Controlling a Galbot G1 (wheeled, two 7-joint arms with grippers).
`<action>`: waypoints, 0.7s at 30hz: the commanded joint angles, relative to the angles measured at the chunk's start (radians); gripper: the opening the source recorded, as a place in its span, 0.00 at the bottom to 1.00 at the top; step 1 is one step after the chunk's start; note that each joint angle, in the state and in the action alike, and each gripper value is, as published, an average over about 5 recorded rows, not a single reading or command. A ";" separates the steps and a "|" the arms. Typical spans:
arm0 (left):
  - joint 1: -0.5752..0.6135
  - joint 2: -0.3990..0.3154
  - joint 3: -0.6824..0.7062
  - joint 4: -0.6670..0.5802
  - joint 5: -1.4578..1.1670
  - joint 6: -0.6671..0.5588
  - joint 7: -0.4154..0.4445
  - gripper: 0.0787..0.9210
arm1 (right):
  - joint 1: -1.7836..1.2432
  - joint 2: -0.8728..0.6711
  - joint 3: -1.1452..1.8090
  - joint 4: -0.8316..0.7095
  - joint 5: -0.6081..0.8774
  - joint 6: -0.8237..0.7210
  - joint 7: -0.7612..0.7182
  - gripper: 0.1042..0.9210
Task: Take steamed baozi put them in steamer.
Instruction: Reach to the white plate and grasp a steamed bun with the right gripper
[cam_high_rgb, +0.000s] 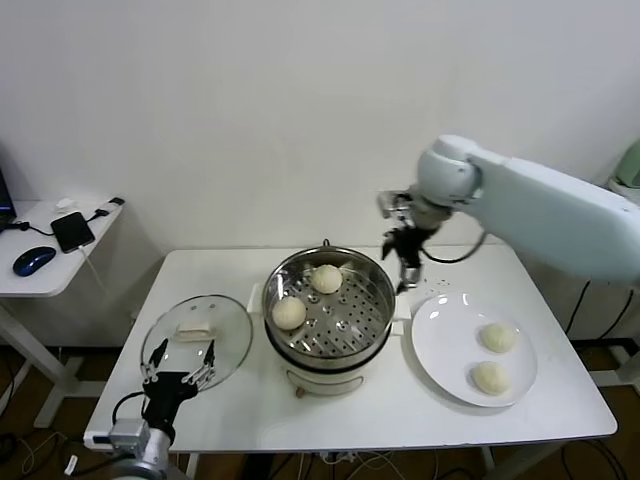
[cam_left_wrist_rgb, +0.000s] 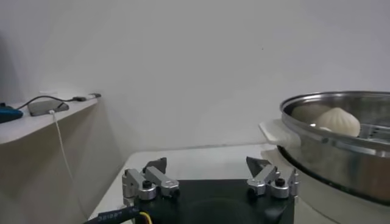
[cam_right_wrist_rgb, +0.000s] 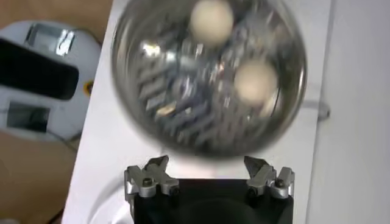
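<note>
The steel steamer (cam_high_rgb: 372, 322) stands mid-table on its white base and holds two cream baozi (cam_high_rgb: 326, 278) (cam_high_rgb: 289, 313) on the perforated tray. Two more baozi (cam_high_rgb: 498, 337) (cam_high_rgb: 490, 377) lie on the white plate (cam_high_rgb: 440, 345) to its right. My right gripper (cam_high_rgb: 404, 272) is open and empty, raised above the table between the steamer's far right rim and the plate. In the right wrist view the steamer (cam_right_wrist_rgb: 152, 103) and both baozi in it (cam_right_wrist_rgb: 211, 19) (cam_right_wrist_rgb: 256, 82) lie below the right gripper (cam_right_wrist_rgb: 207, 165). My left gripper (cam_high_rgb: 180, 362) is open and empty, parked low at the front left.
The glass lid (cam_high_rgb: 235, 330) with its white handle lies on the table left of the steamer, just beyond the left gripper. A side table (cam_high_rgb: 45, 265) at far left holds a phone and a mouse. The steamer's rim (cam_left_wrist_rgb: 341, 146) shows close by in the left wrist view.
</note>
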 joint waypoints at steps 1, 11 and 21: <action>0.019 0.000 0.002 -0.012 -0.019 0.012 0.001 0.88 | -0.308 -0.337 0.235 0.119 -0.177 0.187 -0.064 0.88; 0.082 -0.020 0.012 -0.033 0.019 0.008 -0.001 0.88 | -0.829 -0.232 0.637 0.018 -0.409 0.326 -0.066 0.88; 0.118 -0.025 0.010 -0.054 0.036 -0.001 -0.002 0.88 | -0.928 -0.148 0.739 -0.082 -0.512 0.387 -0.037 0.88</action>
